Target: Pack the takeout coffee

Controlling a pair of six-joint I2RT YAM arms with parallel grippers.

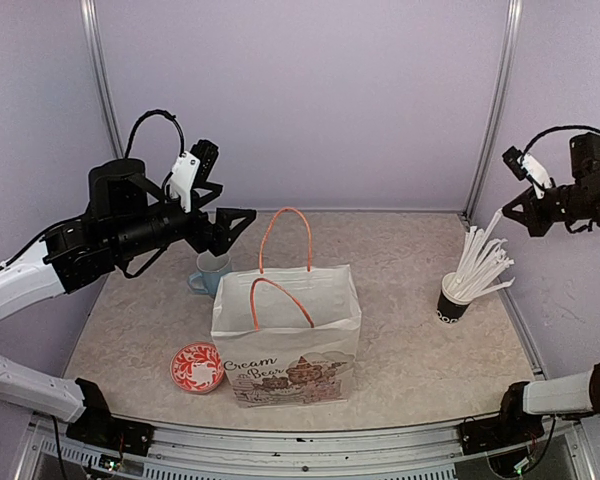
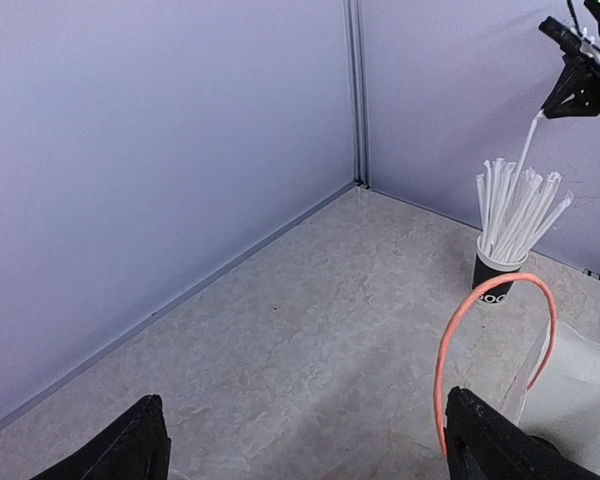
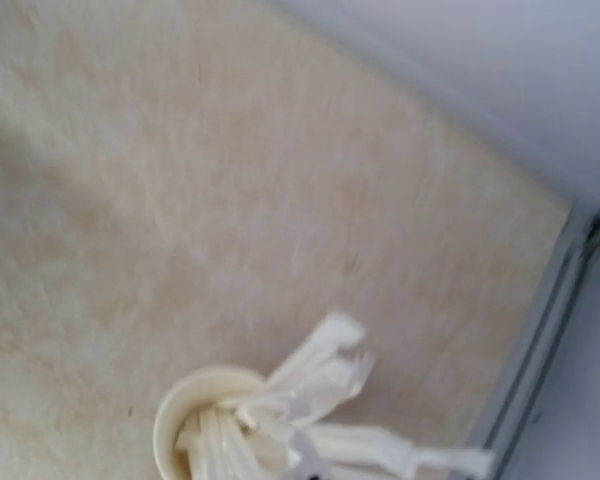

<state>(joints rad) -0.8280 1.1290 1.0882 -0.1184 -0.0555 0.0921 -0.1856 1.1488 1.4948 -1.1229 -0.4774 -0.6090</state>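
**Thin grip, real risk of a slip or a snag**

The right pincer (image 1: 515,213) is closed on one straw (image 2: 529,145) above the straw cup (image 1: 452,300). The straw could slip, or catch its neighbours and tip that cup. The left pincer (image 2: 305,440) hangs wide and empty near the blue mug (image 1: 210,272). The paper bag (image 1: 290,340) has orange handles (image 2: 437,385) arching over its mouth. The takeout coffee shows in no view; it may be inside the bag.

Matt paper bag (image 1: 286,340), paper-wrapped straw (image 2: 527,150)

One paper bag (image 1: 290,335), one light blue mug (image 1: 208,275), one red patterned dish (image 1: 197,367), and one black cup (image 1: 452,302) holding white straws (image 1: 483,265) too bunched to count.
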